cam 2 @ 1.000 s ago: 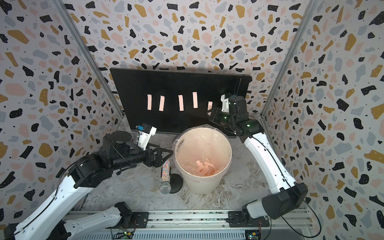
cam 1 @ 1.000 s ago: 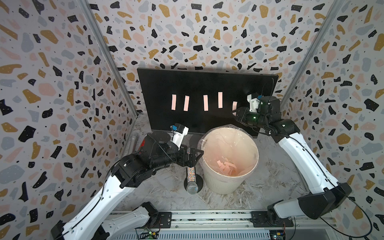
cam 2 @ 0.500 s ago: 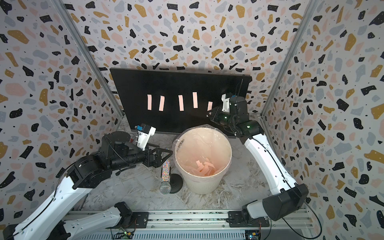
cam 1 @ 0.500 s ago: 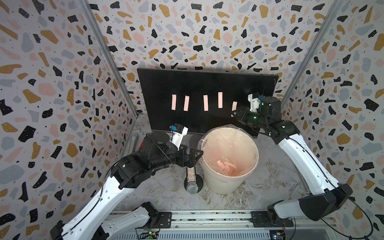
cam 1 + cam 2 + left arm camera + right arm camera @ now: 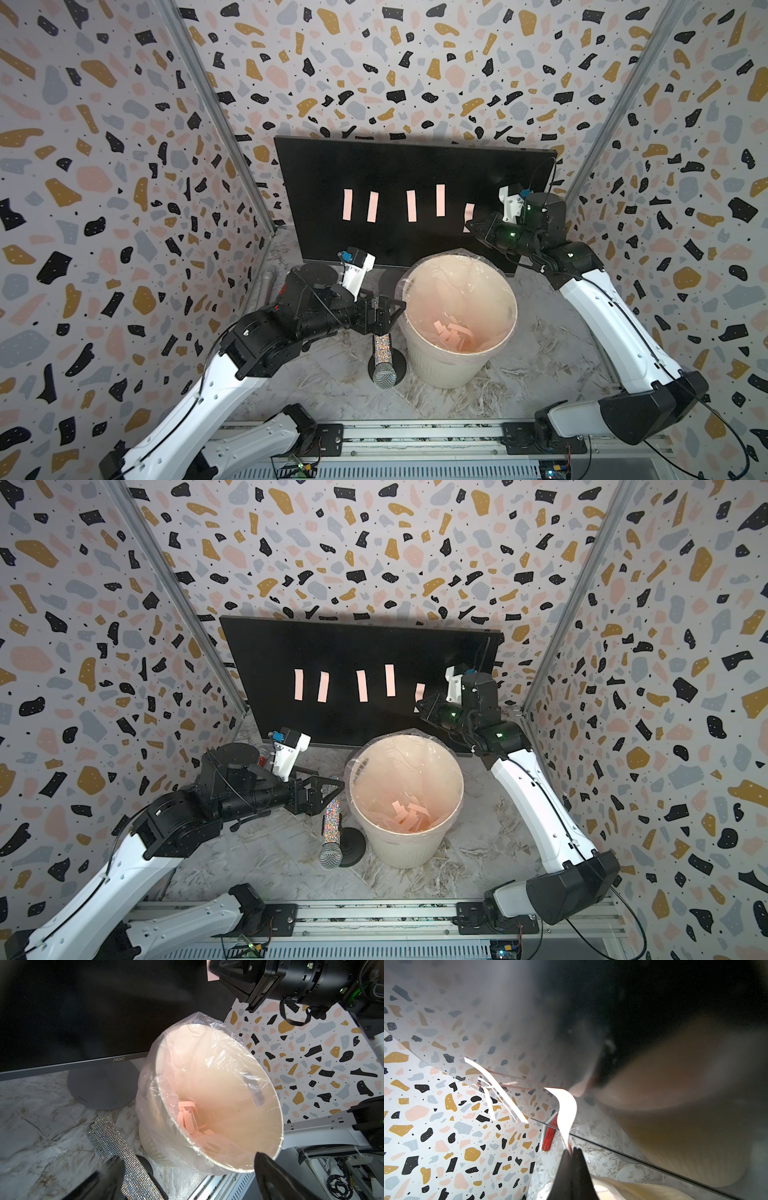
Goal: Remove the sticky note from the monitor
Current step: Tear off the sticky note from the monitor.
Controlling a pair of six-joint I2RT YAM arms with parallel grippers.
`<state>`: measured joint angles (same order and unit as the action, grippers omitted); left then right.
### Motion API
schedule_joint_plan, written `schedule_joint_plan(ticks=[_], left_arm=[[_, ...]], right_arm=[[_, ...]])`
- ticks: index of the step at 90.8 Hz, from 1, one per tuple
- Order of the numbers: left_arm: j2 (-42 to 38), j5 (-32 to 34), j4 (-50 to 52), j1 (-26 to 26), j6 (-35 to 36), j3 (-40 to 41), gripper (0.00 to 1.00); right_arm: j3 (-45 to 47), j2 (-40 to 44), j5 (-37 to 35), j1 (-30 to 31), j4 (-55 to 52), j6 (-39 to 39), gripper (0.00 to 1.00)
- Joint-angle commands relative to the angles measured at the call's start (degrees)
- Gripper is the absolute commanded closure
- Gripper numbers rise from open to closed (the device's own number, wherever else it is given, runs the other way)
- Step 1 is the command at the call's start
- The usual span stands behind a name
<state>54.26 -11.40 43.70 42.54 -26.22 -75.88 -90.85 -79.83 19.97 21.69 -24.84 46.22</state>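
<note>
One monitor [image 5: 374,166] stands upright at the rear of the table [image 5: 324,386]. Five pink sticky notes sit in a row on its screen. Four sticky notes [image 5: 348,204] [image 5: 372,206] [image 5: 411,206] [image 5: 440,200] are untouched. The fifth sticky note [image 5: 469,211], the rightmost, is pinched at its lower end by the right gripper [image 5: 467,227], jaws clenched on it. In the right wrist view the strip curls away from the glass. The left gripper [image 5: 395,318], jaws spread wide and holding nothing, hovers over one glitter microphone [image 5: 383,353] just beside one cream bin [image 5: 440,370]. The bin holds several pink strips [image 5: 451,334]; their number cannot be told.
</note>
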Motion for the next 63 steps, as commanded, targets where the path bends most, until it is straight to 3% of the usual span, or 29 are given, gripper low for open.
schedule_joint_plan(ticks=[1,63], left_arm=[[-1.1,0.8,-0.7,0.3,0.3,-0.1,0.01],[-1.0,0.6,-0.9,0.3,0.2,0.1,0.01]], right_arm=[[-0.3,2.2,0.3,-0.2,1.0,-0.2,1.00],[2.1,5.1,2.2,-0.2,0.8,-0.1,1.00]])
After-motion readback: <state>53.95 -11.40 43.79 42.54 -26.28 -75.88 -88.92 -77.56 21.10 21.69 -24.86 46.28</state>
